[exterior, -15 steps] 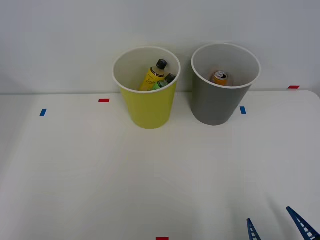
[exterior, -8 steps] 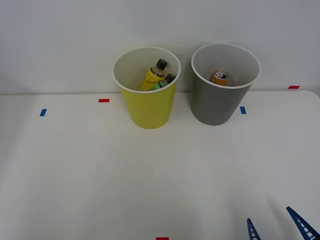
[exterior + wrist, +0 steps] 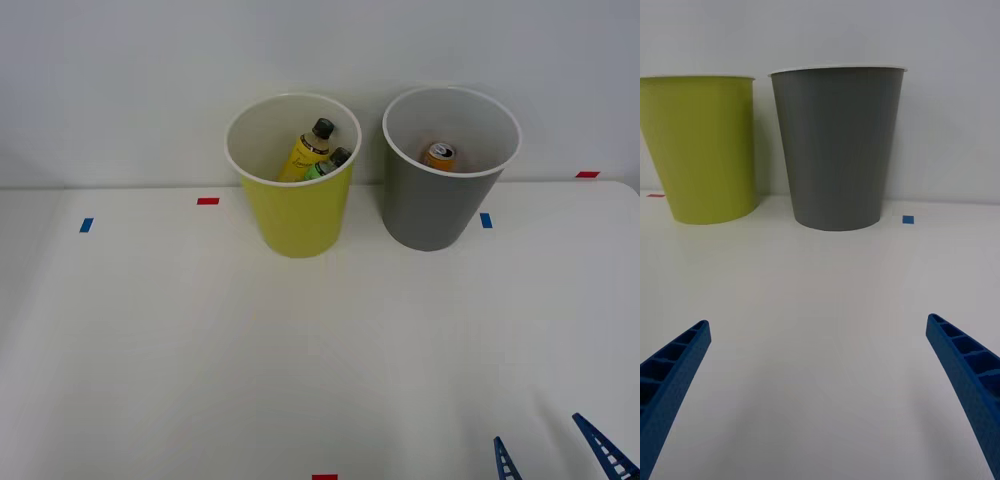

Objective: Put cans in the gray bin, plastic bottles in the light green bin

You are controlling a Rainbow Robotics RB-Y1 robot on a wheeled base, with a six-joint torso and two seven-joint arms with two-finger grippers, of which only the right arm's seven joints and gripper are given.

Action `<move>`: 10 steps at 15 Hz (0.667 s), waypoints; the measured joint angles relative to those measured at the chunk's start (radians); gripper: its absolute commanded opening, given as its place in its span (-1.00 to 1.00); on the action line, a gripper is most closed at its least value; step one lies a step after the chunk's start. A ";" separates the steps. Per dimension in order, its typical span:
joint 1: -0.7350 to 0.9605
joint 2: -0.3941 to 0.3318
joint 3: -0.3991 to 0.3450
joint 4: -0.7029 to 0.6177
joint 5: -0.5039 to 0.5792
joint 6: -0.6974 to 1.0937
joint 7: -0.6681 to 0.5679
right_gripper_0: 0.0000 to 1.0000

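Observation:
An orange can [image 3: 440, 154] with a silver top lies inside the gray bin [image 3: 432, 215] at the back right of the table. Beside it on the left, the light green bin [image 3: 298, 220] holds two black-capped plastic bottles, one yellow-labelled [image 3: 305, 152] and one green [image 3: 328, 166]. My right gripper [image 3: 555, 452] hovers low at the front right of the table, well short of both bins, open with nothing between its blue fingers. The wrist view faces the gray bin [image 3: 838, 146] and the light green bin [image 3: 704, 146] from the side, with my gripper [image 3: 820, 390] spread wide.
Small red tape marks [image 3: 207, 201] and blue tape marks [image 3: 86, 225] dot the white table [image 3: 200, 350]. A pale wall stands right behind the bins. The table's right edge runs close to my gripper.

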 measured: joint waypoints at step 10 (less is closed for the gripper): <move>0.000 0.000 0.000 0.000 0.000 0.000 0.000 1.00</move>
